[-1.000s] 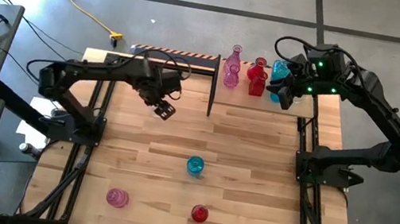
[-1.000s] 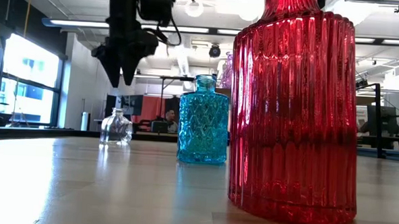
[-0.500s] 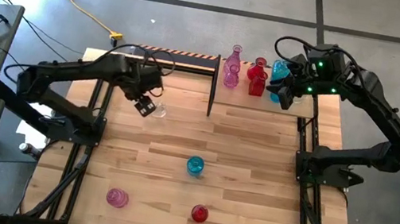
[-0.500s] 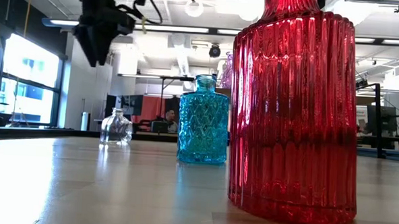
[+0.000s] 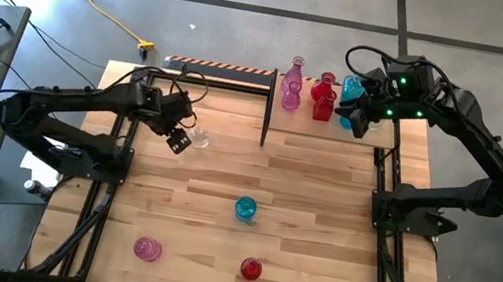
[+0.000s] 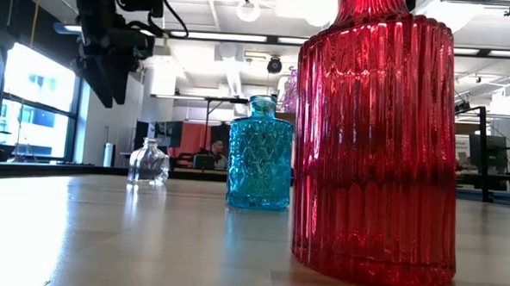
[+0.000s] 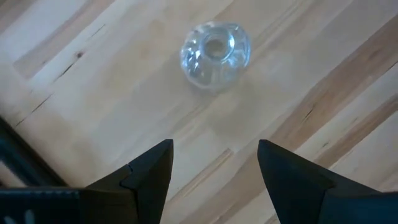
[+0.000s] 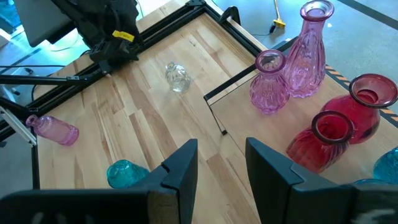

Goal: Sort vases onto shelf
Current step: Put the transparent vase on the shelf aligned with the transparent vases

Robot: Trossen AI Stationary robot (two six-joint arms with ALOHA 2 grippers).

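A small clear vase (image 5: 199, 138) (image 7: 214, 53) stands upright on its base on the tabletop. My left gripper (image 5: 178, 140) (image 7: 214, 171) hangs open above the table just left of it, fingers pointing down, touching nothing. The pale shelf (image 5: 314, 128) at the far right carries pink (image 5: 292, 85), red (image 5: 323, 97) and blue (image 5: 349, 101) vases. My right gripper (image 5: 354, 119) (image 8: 221, 155) waits open above the shelf's right end. On the table, a turquoise vase (image 5: 245, 208) and a red vase (image 5: 251, 269) stand, and a pink vase (image 5: 147, 248) stands upright.
A black bar (image 5: 268, 113) edges the shelf's left end, and another (image 5: 216, 78) runs along the table's far edge. In the low view the red vase (image 6: 376, 140) fills the foreground, with the turquoise one (image 6: 260, 152) behind. Bare planks lie around the clear vase.
My left gripper has drawn back toward the table's left edge, from over the clear vase to beside it, staying open. The clear vase, hidden under the gripper in the high view before, now shows and stands where it was.
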